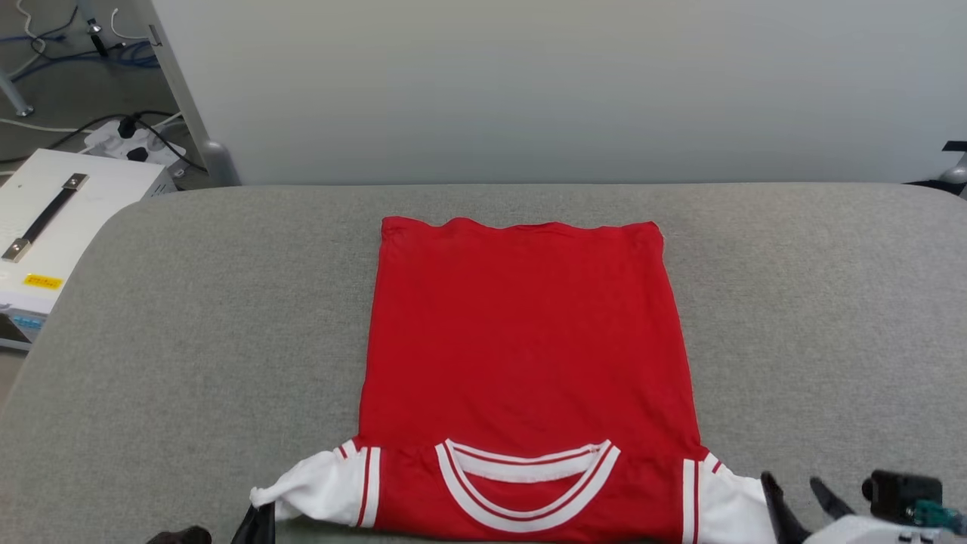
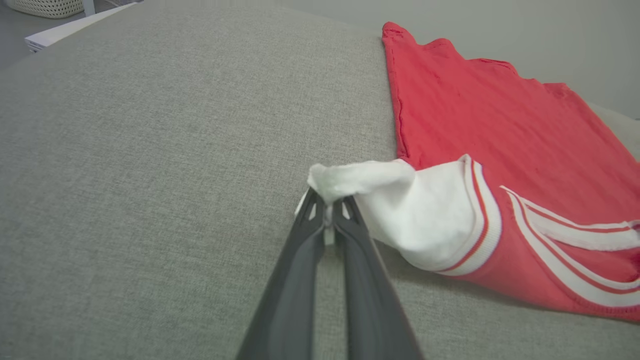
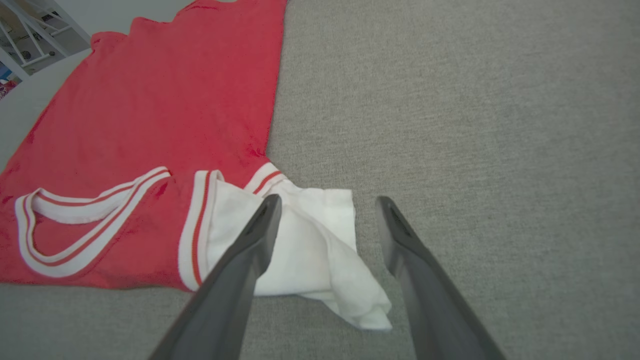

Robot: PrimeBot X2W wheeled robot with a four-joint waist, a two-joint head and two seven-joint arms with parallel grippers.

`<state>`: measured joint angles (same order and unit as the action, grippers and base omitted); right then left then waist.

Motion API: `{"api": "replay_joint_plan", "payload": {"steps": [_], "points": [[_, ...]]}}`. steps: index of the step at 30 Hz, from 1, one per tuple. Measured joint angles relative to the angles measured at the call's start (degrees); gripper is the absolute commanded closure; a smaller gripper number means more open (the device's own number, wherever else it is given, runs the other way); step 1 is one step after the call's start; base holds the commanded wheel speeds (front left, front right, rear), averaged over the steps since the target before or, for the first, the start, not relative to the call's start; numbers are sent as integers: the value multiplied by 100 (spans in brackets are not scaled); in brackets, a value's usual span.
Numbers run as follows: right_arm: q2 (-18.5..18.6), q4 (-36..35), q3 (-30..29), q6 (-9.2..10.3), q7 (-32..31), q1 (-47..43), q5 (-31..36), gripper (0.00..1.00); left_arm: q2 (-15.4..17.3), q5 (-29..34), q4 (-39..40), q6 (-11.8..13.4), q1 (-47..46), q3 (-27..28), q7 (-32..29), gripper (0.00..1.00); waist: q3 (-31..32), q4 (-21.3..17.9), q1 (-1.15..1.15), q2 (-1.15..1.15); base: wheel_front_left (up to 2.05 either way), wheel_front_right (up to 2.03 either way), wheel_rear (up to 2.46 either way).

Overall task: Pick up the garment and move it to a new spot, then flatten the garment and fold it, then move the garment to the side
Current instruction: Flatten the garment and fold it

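Observation:
The garment (image 1: 521,340), a red jersey T-shirt with white sleeves and striped neck trim, lies flat on the grey padded table (image 1: 189,317), its plain side up and collar toward me. My left gripper (image 2: 329,206) is shut on the tip of the white sleeve (image 2: 360,180), lifting it slightly; its dark fingers show at the head view's bottom left (image 1: 257,525). Beside the other white sleeve (image 3: 310,245), my right gripper (image 3: 327,202) stands open, that sleeve lying loose on the table between and under its fingers. In the head view the right gripper (image 1: 801,495) is at the lower right.
A white case with a black handle (image 1: 45,219) stands left of the table, with cables and a power strip (image 1: 128,143) on the floor behind it. A pale wall panel (image 1: 559,91) rises behind the table's far edge. Bare grey surface lies on both sides of the garment.

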<state>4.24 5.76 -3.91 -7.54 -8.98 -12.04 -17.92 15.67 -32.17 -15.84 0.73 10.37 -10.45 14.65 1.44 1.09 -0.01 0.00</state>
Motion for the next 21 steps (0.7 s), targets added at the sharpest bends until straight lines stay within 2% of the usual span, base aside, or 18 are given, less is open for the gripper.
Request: {"api": "replay_joint_plan", "payload": {"steps": [1, 2, 5, 10, 14, 21], "points": [[-4, -33, -22, 0, 48, 191, 38, 0, -16, 49, 44, 0, -57, 3, 0, 100, -37, 13, 0, 0, 0, 0, 0], [-12, -12, -156, 0, 146, 834, 174, 0, -99, 185, 254, -8, -228, 49, 1, 100, -174, 58, 0, 0, 0, 0, 0], [45, 233, -245, 0, 146, 1593, 215, 0, -193, 301, 446, -68, -430, 74, 1, 100, -335, 134, 0, 0, 0, 0, 0], [398, 1024, -225, 1, -94, 2906, 172, 0, -414, 445, 566, -269, -771, -4, 1, 100, -623, 354, 0, 0, 0, 0, 0], [760, 1871, -159, 1, -589, 4028, 149, 0, -547, 550, 582, -428, -1073, -58, 1, 100, -870, 602, 0, 0, 0, 0, 0], [1288, 3381, -123, 1, -1968, 5728, 246, 0, -756, 610, 647, -653, -1609, -238, 1, 100, -1328, 1068, 0, 0, 0, 0, 0]]}}
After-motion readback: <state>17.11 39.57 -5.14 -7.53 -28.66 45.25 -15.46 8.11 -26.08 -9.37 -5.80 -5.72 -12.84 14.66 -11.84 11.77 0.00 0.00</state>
